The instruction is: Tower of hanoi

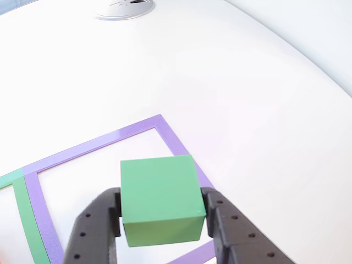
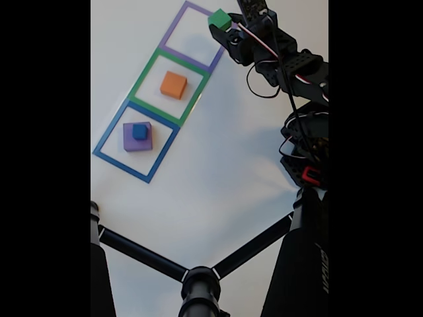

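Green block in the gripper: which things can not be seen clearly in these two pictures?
- Green block: in the other view, its sides are covered by the gripper fingers, and whether it touches the table cannot be told.
- Purple outline: its near edge is hidden behind the block.
- Purple block: in the fixed view, the blue cube covers part of its top.
- Orange block: too small for detail.

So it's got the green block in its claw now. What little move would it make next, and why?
Probably a short carry inward and down, into the purple outline. The end effector is shut on the green block, which sits at that outline's edge. The outline looks vacant, while the orange block sits in the green outline and the blue cube tops the purple block.
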Robot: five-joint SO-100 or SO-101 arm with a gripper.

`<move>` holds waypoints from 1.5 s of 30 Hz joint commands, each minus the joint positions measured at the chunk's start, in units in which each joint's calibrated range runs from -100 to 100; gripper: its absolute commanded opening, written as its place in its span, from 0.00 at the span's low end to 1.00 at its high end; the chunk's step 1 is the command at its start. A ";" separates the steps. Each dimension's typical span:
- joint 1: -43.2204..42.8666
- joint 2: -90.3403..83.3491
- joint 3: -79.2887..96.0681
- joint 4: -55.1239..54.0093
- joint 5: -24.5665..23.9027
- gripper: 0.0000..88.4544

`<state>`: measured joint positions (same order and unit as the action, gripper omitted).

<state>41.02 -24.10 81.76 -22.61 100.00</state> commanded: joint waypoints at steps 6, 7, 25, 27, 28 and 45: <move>-4.39 19.38 -0.94 -26.13 0.00 0.11; -4.78 21.08 -1.13 -27.91 0.00 0.11; -5.45 45.62 -9.58 -44.35 0.00 0.11; -5.93 46.99 -10.58 -45.08 0.00 0.11; -6.02 47.56 -10.94 -45.24 0.00 0.11; -4.11 50.47 -12.22 -45.24 0.00 0.22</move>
<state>35.63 26.38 70.16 -66.55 100.00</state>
